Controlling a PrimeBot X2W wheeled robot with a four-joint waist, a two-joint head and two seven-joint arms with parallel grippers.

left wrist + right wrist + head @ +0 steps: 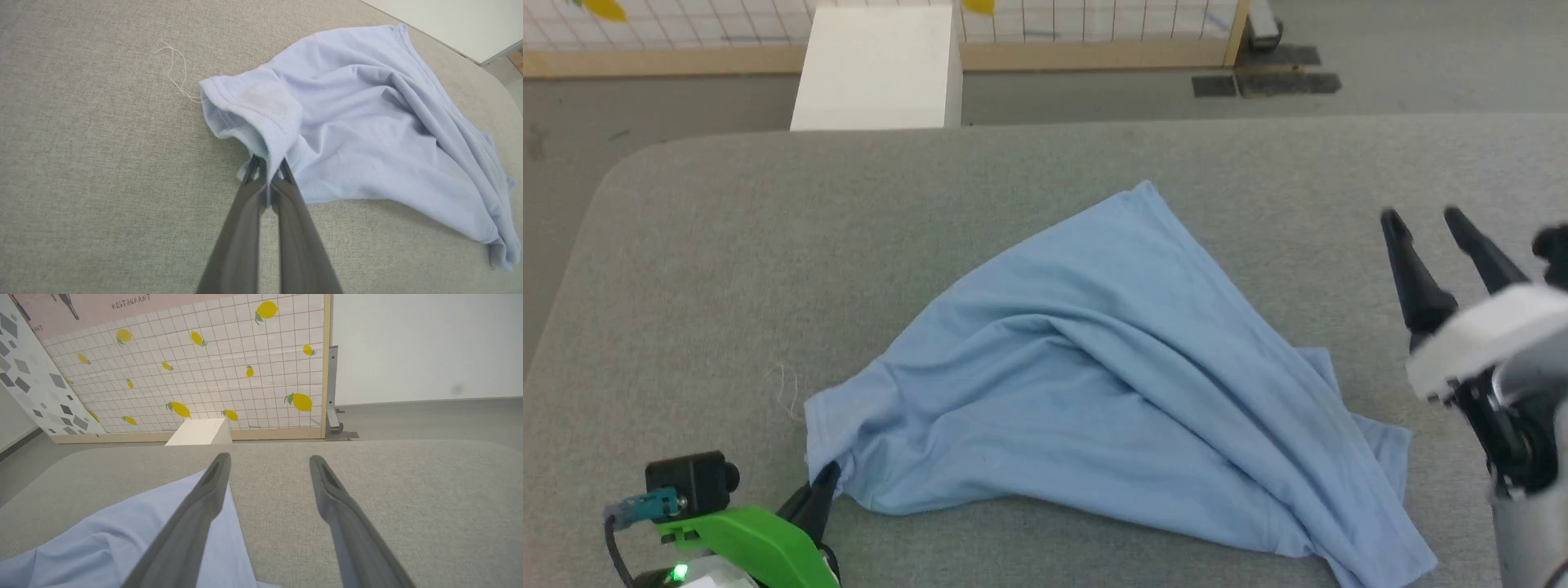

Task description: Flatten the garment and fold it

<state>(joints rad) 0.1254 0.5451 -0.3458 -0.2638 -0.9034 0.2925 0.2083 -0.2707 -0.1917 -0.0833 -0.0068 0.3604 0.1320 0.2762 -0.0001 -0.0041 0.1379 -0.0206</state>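
Sits at the flattening step; no fold made yet. Pinches a stitched sleeve hem of the light blue shirt (367, 122) between the closed fingers of the left gripper (267, 163), low over the near-left part of the grey cloth-covered table (727, 269). Holds the right gripper (1421, 216) spread wide and empty, raised over bare table just off the shirt's right side, touching nothing.

Finds the shirt around the table's middle, bunched into a rough triangle. Shows one point toward the far edge, deep ridges running diagonally to the near right, and doubled layers there. Shows no collar or logo, so cannot tell which face is up. Notes a loose white thread (786, 392) lying just beside the pinched hem.

Calls next, most likely, for lowering the open right gripper onto the shirt's point toward the far edge. Asks for closing on the outer layer alone, then drawing both ends apart to pull out the ridges. Risks catching both layers at that point.
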